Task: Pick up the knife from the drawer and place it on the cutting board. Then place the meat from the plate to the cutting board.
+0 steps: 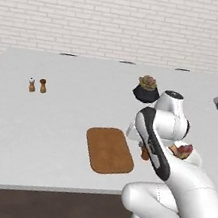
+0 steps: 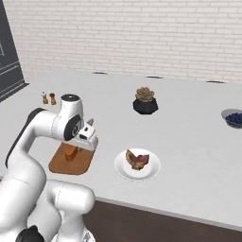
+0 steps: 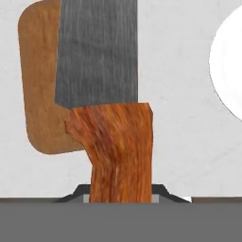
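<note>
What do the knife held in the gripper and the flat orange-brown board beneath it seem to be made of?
The knife: its grey blade looks like brushed metal, with fine vertical streaks; its orange-brown handle looks like polished wood, with wavy grain. The flat orange-brown cutting board looks like matte wood, evenly coloured with faint mottling, though its grain is too soft to be sure.

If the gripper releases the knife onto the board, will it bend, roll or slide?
The knife looks stiff: broad grey blade, thick wooden handle, so bending is unlikely. Its flat shape probably won't roll. It may slide a little on the smooth cutting board.
</note>
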Controlling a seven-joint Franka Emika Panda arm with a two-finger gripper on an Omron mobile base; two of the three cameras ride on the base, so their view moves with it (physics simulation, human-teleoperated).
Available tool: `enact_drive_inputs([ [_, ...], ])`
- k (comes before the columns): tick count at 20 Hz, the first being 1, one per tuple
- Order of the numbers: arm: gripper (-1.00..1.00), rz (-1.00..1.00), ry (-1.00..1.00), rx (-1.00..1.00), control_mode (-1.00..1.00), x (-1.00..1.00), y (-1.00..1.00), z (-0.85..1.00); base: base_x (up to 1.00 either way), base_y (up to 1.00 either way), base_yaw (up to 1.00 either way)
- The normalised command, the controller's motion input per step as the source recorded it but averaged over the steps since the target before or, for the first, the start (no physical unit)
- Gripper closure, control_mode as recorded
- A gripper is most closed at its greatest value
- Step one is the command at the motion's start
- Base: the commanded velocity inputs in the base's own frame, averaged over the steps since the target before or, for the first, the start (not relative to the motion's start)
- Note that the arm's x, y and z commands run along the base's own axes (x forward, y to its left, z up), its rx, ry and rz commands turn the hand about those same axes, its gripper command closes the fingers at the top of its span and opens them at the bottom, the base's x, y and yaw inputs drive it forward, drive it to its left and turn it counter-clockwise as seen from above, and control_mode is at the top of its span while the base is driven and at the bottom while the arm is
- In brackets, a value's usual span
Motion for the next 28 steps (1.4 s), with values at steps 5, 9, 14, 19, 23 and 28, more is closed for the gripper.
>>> enact_drive_inputs([
  [5, 1.00, 0.06, 0.00, -0.01, -1.00, 0.98, 0.80, -0.68, 0.00, 0.00, 0.00],
  [9, 1.00, 0.00, 0.00, 0.00, -1.00, 0.96, 0.21, -0.52, 0.00, 0.00, 0.00],
  [14, 1.00, 0.00, 0.00, -0.03, -1.00, 0.46, 0.32, -0.47, 0.00, 0.00, 0.00],
  [19, 1.00, -0.01, 0.00, -0.04, -1.00, 0.45, 0.46, -0.32, 0.00, 0.00, 0.00],
  [23, 1.00, -0.03, 0.02, -0.01, -1.00, 0.45, 0.18, -0.34, 0.00, 0.00, 0.00],
  [28, -1.00, -0.03, 0.07, 0.00, -1.00, 0.50, 0.00, -0.53, 0.00, 0.00, 0.00],
])
